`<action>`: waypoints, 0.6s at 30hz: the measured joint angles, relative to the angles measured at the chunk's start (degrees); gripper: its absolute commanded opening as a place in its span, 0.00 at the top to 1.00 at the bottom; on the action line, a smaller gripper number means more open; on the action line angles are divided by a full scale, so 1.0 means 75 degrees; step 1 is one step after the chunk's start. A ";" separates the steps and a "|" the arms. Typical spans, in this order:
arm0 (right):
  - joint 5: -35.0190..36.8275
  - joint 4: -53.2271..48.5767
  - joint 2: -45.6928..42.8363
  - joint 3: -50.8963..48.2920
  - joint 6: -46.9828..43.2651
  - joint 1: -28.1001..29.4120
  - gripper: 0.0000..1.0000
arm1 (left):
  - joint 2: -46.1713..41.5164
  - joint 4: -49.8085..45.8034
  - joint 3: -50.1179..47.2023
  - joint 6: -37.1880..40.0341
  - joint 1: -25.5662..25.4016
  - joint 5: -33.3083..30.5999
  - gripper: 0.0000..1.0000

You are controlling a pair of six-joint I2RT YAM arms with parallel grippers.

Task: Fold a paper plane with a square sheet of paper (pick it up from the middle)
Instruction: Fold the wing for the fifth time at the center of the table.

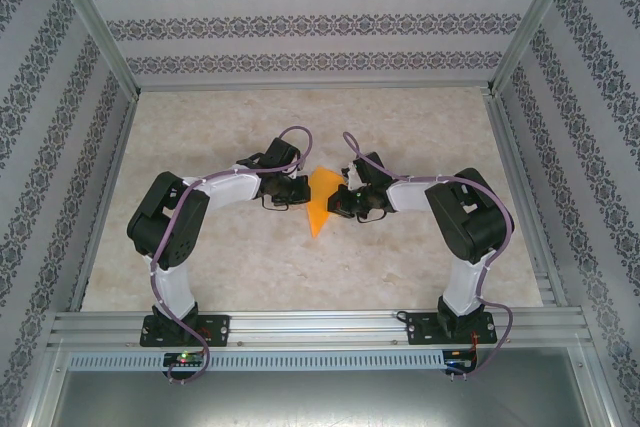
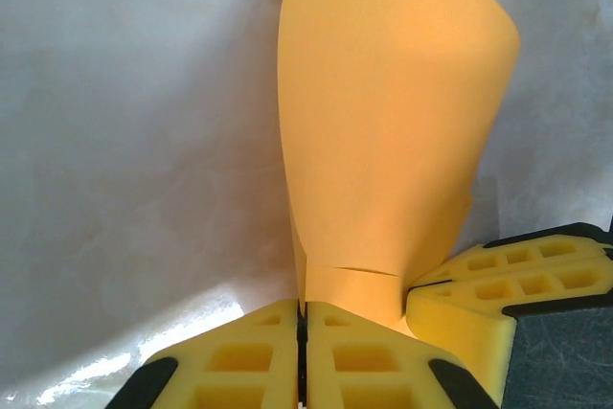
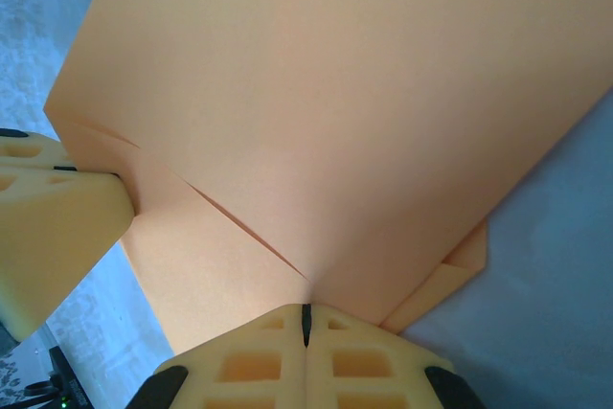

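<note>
Left pincer (image 2: 303, 318): pads almost together, closing on the near edge of the sheet of paper (image 2: 383, 141). Right pincer (image 3: 306, 318): closed tight, nipping the same sheet where a crease runs in. From above I see the orange paper, folded into a tapering shape, between the two pincers over the middle of the pale marbled surface (image 1: 200, 147). Its point aims toward the arm bases. Whether it touches the surface, I cannot tell.
</note>
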 measured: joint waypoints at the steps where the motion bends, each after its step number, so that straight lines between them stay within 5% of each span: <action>1: 0.0000 -0.0003 -0.0003 0.0000 0.0003 0.0000 1.00 | 0.0000 -0.0026 0.0012 0.0026 -0.0003 0.0000 0.93; 18: 0.0003 -0.0003 -0.0006 0.0000 0.0006 0.0000 1.00 | 0.0099 -0.0134 0.0382 0.0111 -0.0259 0.0117 0.94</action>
